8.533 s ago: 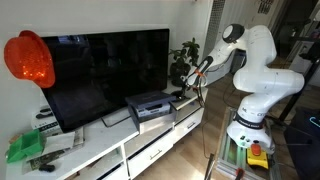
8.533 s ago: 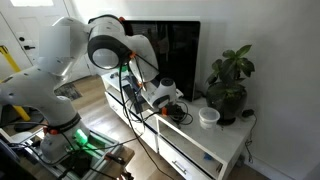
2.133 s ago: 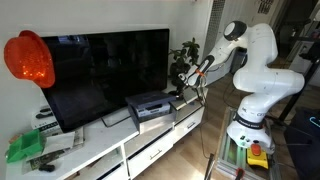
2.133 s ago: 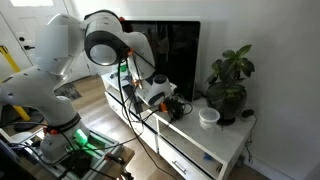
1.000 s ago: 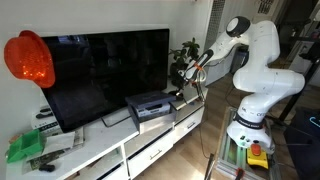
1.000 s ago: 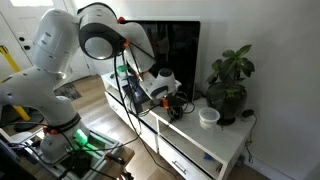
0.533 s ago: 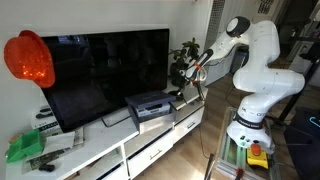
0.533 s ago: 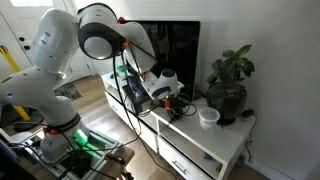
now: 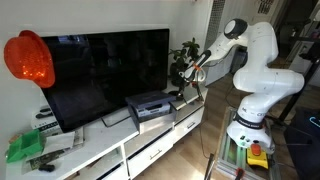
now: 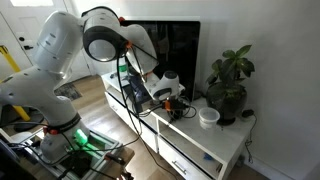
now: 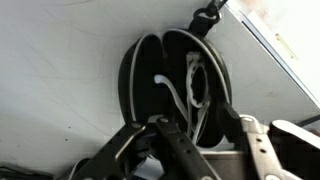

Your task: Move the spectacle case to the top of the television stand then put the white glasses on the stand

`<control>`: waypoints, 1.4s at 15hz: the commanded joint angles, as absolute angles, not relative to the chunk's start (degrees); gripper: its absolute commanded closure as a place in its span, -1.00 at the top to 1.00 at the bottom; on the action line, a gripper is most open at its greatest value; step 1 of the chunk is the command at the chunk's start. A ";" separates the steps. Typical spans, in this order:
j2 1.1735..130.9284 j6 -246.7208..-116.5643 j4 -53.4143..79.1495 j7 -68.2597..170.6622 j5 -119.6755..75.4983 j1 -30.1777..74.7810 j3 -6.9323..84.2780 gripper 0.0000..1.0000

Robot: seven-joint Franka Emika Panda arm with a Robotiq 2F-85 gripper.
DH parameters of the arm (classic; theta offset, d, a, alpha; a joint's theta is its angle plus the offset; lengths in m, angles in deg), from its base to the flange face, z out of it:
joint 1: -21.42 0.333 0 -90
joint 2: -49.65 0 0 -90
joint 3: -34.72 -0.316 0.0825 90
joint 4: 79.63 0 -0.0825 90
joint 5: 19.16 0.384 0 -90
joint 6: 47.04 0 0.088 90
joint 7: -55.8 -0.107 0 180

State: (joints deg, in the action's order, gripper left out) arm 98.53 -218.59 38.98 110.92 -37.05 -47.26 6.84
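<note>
Case (image 11: 140,80) lay open on stand (image 11: 60,80); gripper (image 11: 190,135) at lower frame, jaw state unclear, next must pinch white glasses (image 11: 195,80) inside.

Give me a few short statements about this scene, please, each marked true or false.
1. A potted plant stands on the white cabinet. True.
2. The television shows a bright picture. False: its screen is dark.
3. A white bowl sits on the cabinet near the plant. True.
4. The red round thing is at the same end of the cabinet as the robot arm. False: it is at the opposite end.
</note>
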 commanded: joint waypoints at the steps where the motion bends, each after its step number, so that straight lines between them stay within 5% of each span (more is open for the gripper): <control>1: 100.10 -217.36 36.21 112.63 -34.74 -44.79 8.63 -0.06; 5: 101.61 -217.02 34.67 112.74 -34.40 -43.42 9.79 -0.28; 6: 101.87 -216.81 34.42 112.84 -34.34 -43.36 9.77 -0.64; 10: 102.22 -216.02 33.80 112.88 -33.95 -42.98 9.83 -1.00; 21: 95.96 -217.47 38.96 111.99 -33.49 -42.92 9.13 -0.97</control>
State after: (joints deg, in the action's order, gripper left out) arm 100.49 -217.32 35.27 111.08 -35.86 -43.36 9.30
